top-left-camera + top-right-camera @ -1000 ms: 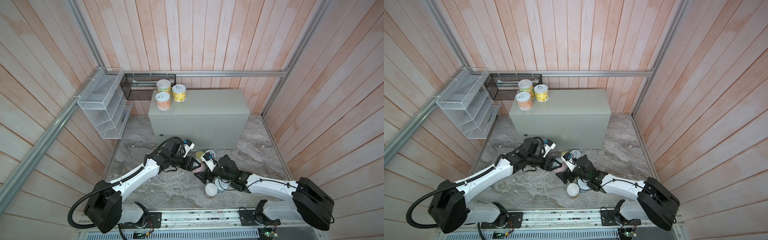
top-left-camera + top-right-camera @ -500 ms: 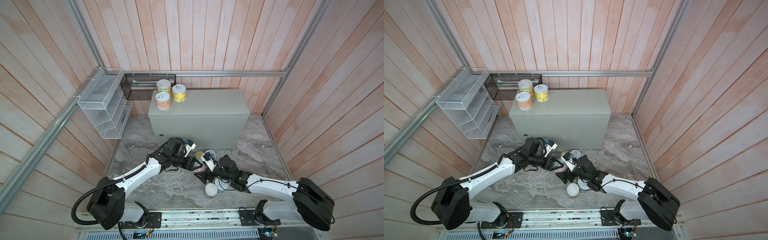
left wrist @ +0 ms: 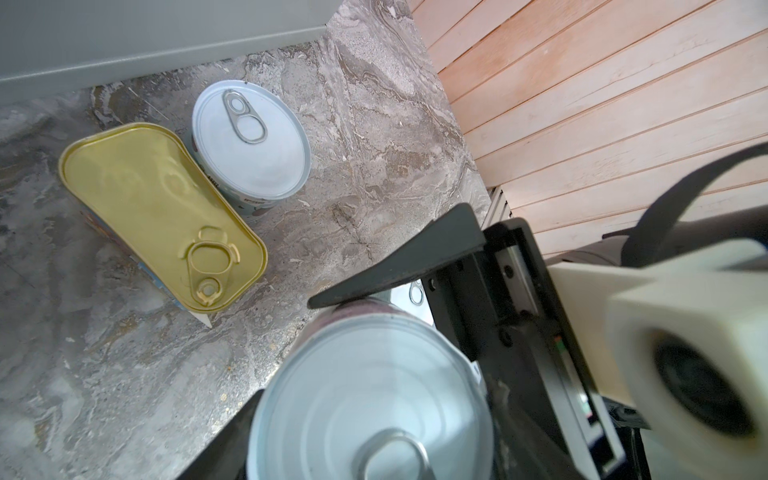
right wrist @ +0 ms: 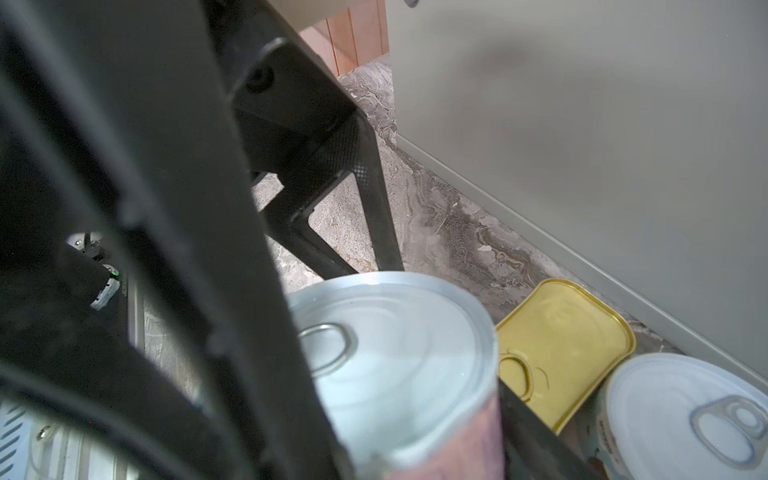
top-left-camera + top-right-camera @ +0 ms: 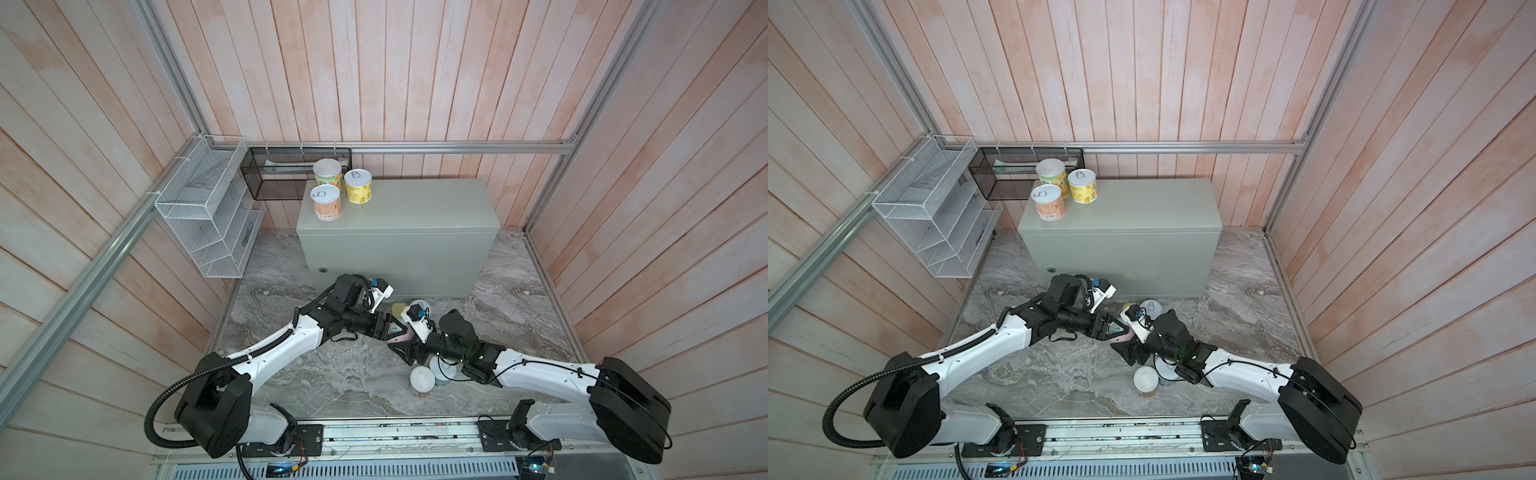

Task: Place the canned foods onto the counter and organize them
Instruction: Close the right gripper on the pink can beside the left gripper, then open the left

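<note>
Clamped by the left gripper (image 5: 400, 331) on its curved side wall: the pink-labelled can (image 4: 386, 353), upright, silver pull-tab lid up, apparently raised a little above the stone floor (image 5: 332, 374) in front of the counter (image 5: 399, 216). Flanked as well by the jaws of the right gripper (image 5: 401, 344), one finger against the far side of the wall; pressing or merely alongside, impossible to tell. Looks like a hand-over between the two. Expect a rigid metal cylinder, dense for its size if full, with a smooth label, so likely slick under hard pads; little risk of crushing, some risk of twisting out if pinched near the rim. Best taken across the middle of the wall, pads opposite each other, below the lid's raised seam and clear of the other gripper's fingers. Just beyond, on the floor near the foot of the counter's front: the flat gold oblong tin (image 3: 162, 216) and, right beside it, a short round can (image 3: 251, 139) with a silver pull-tab lid. Near the right forearm, two more: a white-lidded can (image 5: 422, 380) and a silver-lidded one (image 5: 442, 369), partly hidden. Already up on the counter's far corner on the left arm's side, in a tight cluster: three pastel-labelled cans (image 5: 327, 203)
</note>
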